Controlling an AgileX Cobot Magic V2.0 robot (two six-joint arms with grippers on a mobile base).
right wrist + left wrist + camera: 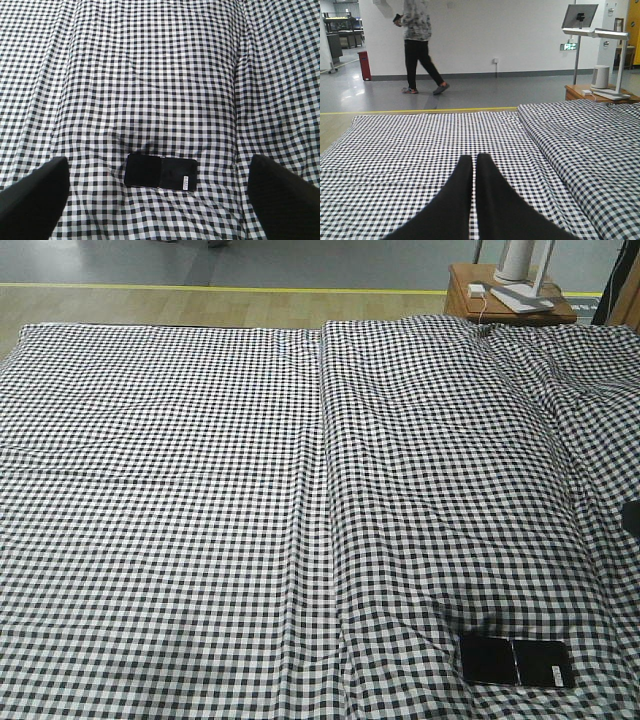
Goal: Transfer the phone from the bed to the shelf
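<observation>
The phone (516, 661) lies flat and unfolded on the bed (200, 490), near its front right corner. It is glossy black with a middle crease and a small white sticker. In the right wrist view the phone (160, 172) lies on the check cloth (150, 75) below my right gripper (156, 160), which is open; its fingers (35, 197) stand wide on either side without touching the phone. My left gripper (474, 158) hovers over the left half of the bed (420, 145), shut with nothing in it. The shelf is out of view.
A small brown side table (510, 295) with a white lamp base stands behind the bed's far right corner. Beyond the bed a yellow floor line (420, 110) runs across, and a person (422, 45) walks past. The bed has a seam (325, 490) down its middle.
</observation>
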